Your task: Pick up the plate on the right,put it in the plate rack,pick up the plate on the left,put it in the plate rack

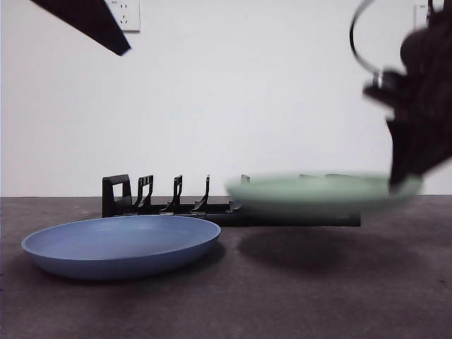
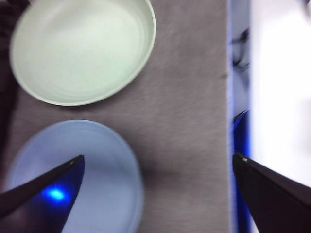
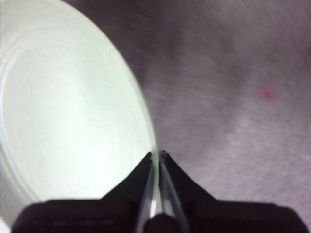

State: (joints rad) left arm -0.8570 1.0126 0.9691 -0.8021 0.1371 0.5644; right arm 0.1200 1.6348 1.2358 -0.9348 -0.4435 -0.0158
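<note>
Up front, I see my right hand (image 1: 404,180) holding the green plate (image 1: 318,191) above the table (image 1: 296,296), before the plate rack (image 1: 169,201); it looks blurred. From the left wrist, my left hand (image 2: 158,162) hangs wide above the blue plate (image 2: 104,165). From the right wrist, jaws pinch the green rim.

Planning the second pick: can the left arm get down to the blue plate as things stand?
Probably yes. The left pincer hangs open above the blue plate, which lies bare on the table. The green plate, gripped by the right pincer, is lifted off to one side.
</note>
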